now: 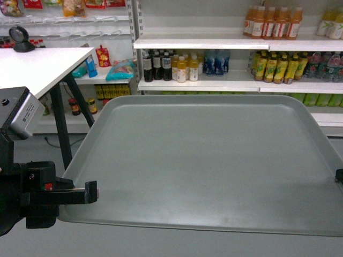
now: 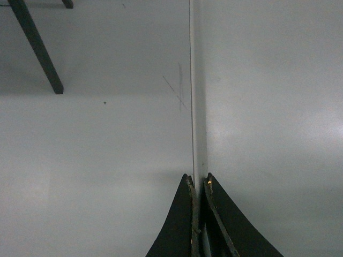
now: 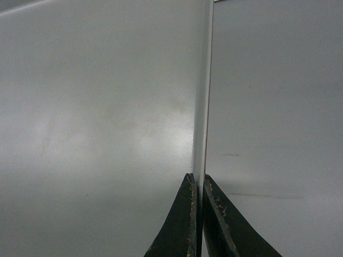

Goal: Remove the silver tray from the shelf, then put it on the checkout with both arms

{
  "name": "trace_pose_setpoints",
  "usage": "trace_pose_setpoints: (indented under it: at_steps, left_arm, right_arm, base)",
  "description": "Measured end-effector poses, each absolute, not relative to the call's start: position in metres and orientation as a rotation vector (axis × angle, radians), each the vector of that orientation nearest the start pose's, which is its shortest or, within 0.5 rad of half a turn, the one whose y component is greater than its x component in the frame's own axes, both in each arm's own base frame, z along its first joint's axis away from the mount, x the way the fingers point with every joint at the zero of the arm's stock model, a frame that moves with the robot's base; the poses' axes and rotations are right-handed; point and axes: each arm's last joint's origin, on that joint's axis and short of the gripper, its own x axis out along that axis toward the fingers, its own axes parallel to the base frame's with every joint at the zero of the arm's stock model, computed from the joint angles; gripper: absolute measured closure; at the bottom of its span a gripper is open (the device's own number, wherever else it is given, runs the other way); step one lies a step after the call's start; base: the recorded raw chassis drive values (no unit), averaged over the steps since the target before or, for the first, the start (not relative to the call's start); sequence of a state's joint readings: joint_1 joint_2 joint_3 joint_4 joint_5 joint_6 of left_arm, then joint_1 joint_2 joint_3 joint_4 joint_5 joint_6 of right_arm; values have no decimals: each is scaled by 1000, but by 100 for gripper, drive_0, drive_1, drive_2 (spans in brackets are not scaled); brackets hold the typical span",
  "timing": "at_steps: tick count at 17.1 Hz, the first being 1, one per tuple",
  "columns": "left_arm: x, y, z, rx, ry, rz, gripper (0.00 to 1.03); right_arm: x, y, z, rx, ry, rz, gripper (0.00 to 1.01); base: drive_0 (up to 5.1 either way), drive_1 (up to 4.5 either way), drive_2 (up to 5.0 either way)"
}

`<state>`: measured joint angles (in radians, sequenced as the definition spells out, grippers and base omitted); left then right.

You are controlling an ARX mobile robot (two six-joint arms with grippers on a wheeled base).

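Silver tray [image 1: 209, 160] fills most of the head view, held level in the air above the grey floor [image 1: 43, 144], off the shelf [image 1: 225, 84] of bottled drinks behind it. Beyond its left corner stands the checkout [image 1: 37, 67], its dark legs near the tray's edge. The left gripper [image 2: 198, 184] pinches the tray's left rim; the right gripper [image 3: 197, 182] pinches the opposite rim.

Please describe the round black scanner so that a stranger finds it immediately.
Find the white checkout counter at upper left, past the silver tray. At its far left corner stands the scanner. It is the only dark, round item on that white top.
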<state>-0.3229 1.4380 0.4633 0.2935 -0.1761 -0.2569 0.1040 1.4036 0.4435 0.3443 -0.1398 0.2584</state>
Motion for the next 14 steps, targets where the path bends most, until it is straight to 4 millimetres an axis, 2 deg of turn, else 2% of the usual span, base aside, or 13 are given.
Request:
trace_pose_setpoints:
  at_steps: [14]
  left_arm:
    - [236,-74,136,-78,670,-56,100]
  right_arm:
    - [243,29,142,260,643,155,99]
  base:
    - [-499,240,240]
